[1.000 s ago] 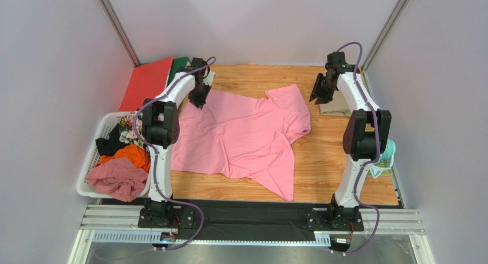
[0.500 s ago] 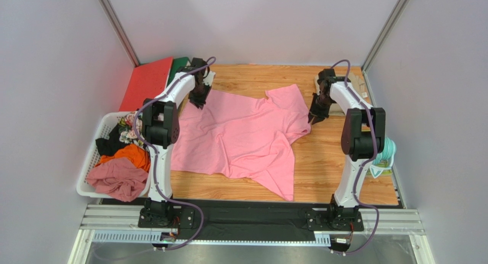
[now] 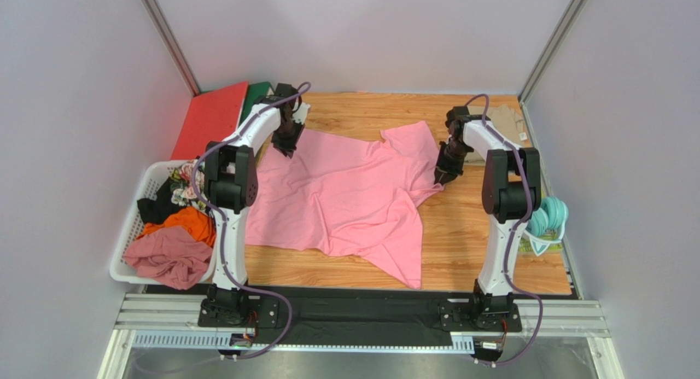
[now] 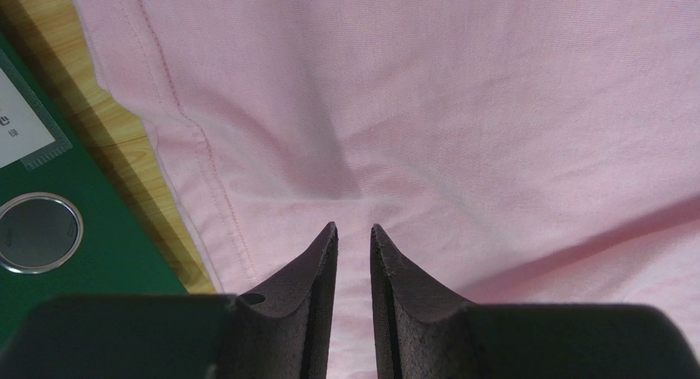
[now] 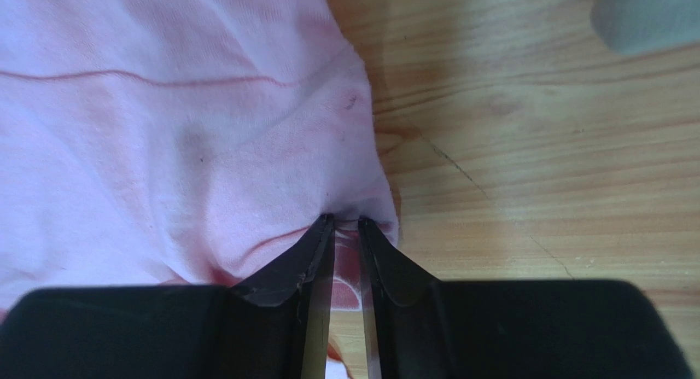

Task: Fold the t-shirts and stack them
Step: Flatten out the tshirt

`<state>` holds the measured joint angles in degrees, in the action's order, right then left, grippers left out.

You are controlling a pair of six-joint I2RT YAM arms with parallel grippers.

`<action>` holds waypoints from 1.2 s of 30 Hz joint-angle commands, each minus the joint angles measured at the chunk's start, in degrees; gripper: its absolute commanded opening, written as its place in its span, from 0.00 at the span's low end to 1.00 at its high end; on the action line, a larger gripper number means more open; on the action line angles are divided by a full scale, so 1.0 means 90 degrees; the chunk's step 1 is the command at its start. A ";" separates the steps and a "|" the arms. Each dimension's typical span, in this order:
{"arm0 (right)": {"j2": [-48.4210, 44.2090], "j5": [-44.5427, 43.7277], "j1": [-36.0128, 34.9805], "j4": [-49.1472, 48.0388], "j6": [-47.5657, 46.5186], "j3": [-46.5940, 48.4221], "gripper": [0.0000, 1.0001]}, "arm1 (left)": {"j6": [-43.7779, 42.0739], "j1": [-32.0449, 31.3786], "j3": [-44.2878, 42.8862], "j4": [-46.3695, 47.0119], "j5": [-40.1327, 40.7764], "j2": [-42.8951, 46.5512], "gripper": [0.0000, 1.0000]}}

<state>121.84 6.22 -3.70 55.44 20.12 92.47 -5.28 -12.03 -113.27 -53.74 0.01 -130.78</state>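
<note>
Top external view: a pink t-shirt (image 3: pixel 349 194) lies spread and creased on the wooden table (image 3: pixel 485 248), one sleeve pointing to the far edge. A khaki-beige t-shirt (image 3: pixel 505 123) sits folded in the far right corner, partly behind the right arm. The left gripper (image 3: pixel 286 141) is lowered onto the far left corner of the pink t-shirt, and the right gripper (image 3: pixel 444 170) onto its right edge. A white basket (image 3: pixel 131 223) of mixed clothes stands at the left, with a red board (image 3: pixel 209 121) and a green folder (image 3: pixel 259 92) beyond it

Left wrist view: the left gripper (image 4: pixel 352 229) has its jaws nearly together, empty over the pink cloth near the stitched hem. The green folder (image 4: pixel 74 256) lies just beside that hem

Right wrist view: the right gripper (image 5: pixel 341 221) has its jaws drawn close on the bunched edge of the pink t-shirt, with bare table to the right
</note>
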 commanded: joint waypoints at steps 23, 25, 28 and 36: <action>0.3034 -0.0144 0.0353 0.1018 0.0177 0.4784 0.19 | 0.0030 -0.0021 -0.1777 -0.0669 0.0292 -0.1151 0.27; 0.3073 -0.0222 0.0353 0.1008 0.0196 0.4853 0.19 | 0.0040 -0.0021 -0.2371 -0.0913 0.0331 -0.1513 0.27; 0.3141 -0.0134 0.0597 0.0920 0.0216 0.5028 0.19 | -0.0009 -0.0030 -0.2920 -0.1012 0.0438 -0.1855 0.27; 0.3211 0.0149 0.0714 0.0803 0.0274 0.5664 0.27 | 0.0010 -0.0011 -0.3264 -0.0992 0.0468 -0.2071 0.28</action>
<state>149.77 8.08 2.37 64.34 22.41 141.53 -5.43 -12.03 -140.66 -61.12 3.53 -149.05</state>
